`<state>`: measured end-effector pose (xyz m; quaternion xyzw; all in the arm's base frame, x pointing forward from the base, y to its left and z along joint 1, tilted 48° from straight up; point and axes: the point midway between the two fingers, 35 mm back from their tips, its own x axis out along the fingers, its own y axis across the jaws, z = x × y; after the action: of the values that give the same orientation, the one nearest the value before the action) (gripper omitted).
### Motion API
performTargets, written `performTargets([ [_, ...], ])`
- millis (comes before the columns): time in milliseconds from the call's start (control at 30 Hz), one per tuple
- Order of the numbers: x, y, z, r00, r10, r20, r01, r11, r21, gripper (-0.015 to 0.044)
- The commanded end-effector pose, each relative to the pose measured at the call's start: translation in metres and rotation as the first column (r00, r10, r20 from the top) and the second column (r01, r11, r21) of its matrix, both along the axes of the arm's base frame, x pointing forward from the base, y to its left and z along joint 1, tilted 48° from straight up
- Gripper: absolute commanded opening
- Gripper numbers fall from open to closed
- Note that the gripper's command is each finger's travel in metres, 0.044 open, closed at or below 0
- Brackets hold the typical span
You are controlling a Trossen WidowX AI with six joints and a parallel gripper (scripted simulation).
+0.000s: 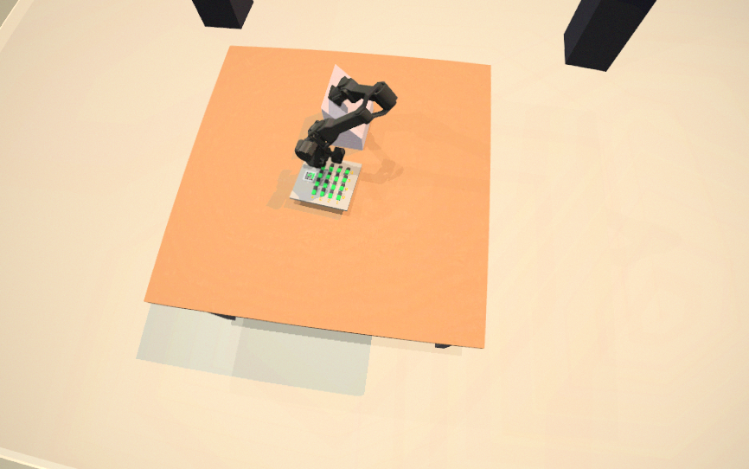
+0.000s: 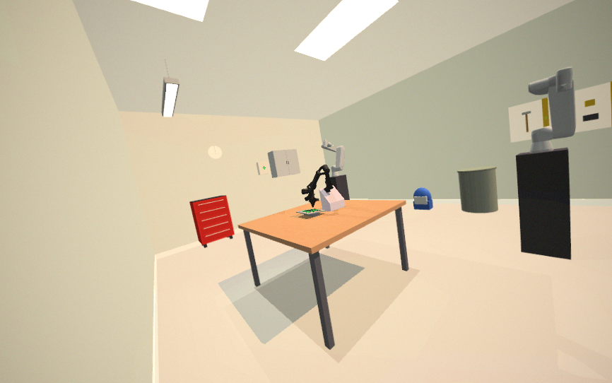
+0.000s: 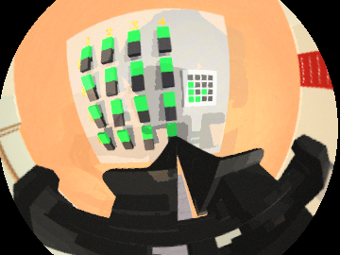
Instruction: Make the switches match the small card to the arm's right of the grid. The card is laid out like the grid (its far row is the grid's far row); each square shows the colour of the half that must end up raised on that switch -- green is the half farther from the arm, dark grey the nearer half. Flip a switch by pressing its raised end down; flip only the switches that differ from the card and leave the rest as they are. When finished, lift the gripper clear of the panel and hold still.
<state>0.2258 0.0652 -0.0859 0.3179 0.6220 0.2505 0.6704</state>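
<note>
Black two-fingered pincer [image 1: 316, 164] [image 2: 313, 205] [image 3: 177, 140], clenched on nothing, at the switch panel's near row.
Pale grey panel [image 1: 302, 190] [image 2: 302, 212] [image 3: 203, 47] of green-and-dark-grey rocker switches, on the orange wooden desk [image 1: 320, 265] [image 2: 288, 230] [image 3: 255, 123]; fingertips over or beside its fourth-column near switch [image 1: 322, 168] [image 3: 172, 129], dark half hidden; white-bordered card [image 1: 309, 176] [image 3: 213, 88] right of the columns, farther out than the tips.
</note>
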Motion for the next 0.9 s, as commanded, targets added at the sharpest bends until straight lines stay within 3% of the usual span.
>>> performTargets([
  [0,-0.001,-0.028,0.025,0.999,-0.022,0.028,0.023,1.0,-0.005,0.0],
  [200,0.002,-0.032,0.034,0.999,-0.023,0.034,0.023,1.0,-0.004,0.0],
  [433,0.048,-0.012,0.076,0.999,-0.024,0.034,0.025,1.0,-0.001,0.0],
  [867,0.049,-0.011,0.077,0.999,-0.025,0.033,0.025,1.0,-0.001,0.0],
])
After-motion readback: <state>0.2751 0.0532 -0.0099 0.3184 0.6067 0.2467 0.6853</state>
